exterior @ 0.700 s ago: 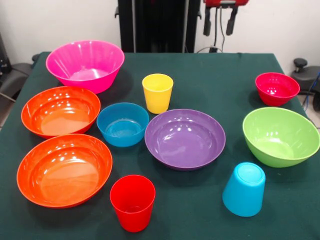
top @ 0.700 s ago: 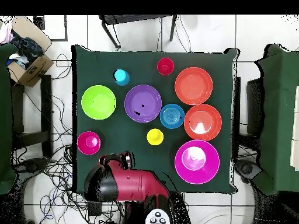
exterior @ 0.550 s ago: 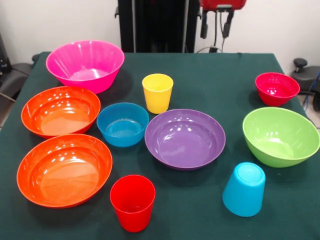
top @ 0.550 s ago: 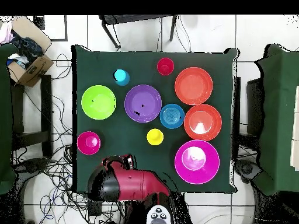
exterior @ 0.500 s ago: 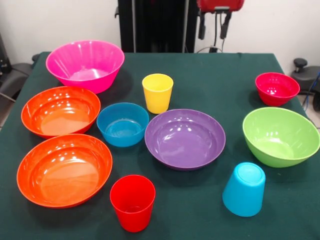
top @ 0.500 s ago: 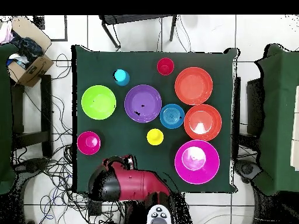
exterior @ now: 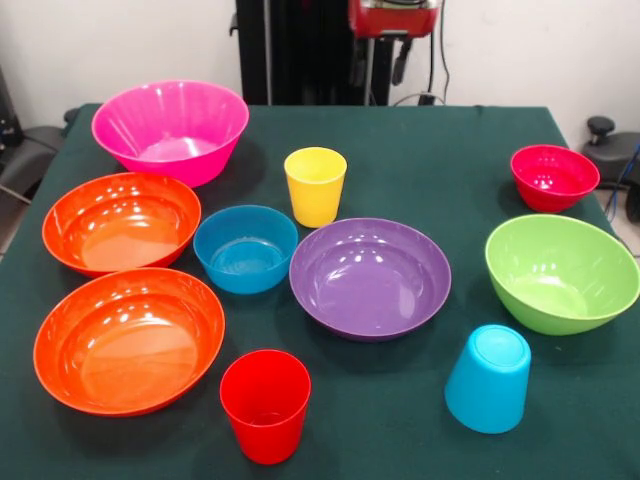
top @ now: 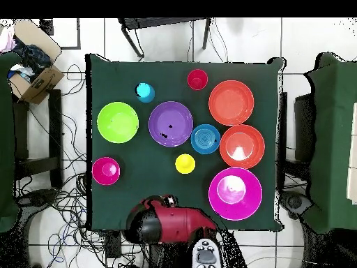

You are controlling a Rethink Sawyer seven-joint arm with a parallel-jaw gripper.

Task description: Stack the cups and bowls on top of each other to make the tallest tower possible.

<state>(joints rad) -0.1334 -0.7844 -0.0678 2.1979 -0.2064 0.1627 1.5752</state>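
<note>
Ten pieces point(exterior: 370, 277) spread unstacked — gripper point(exterior: 379, 65) at table's point(exterior: 470, 140) edge.

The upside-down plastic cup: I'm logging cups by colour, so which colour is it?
Light blue; the upside-down plastic cup shows best in the front view.

Glossy smooth plastic for bowls point(exterior: 370, 275) and cups point(exterior: 265, 404); matt dark green cloth over the table point(exterior: 470, 150).
</note>
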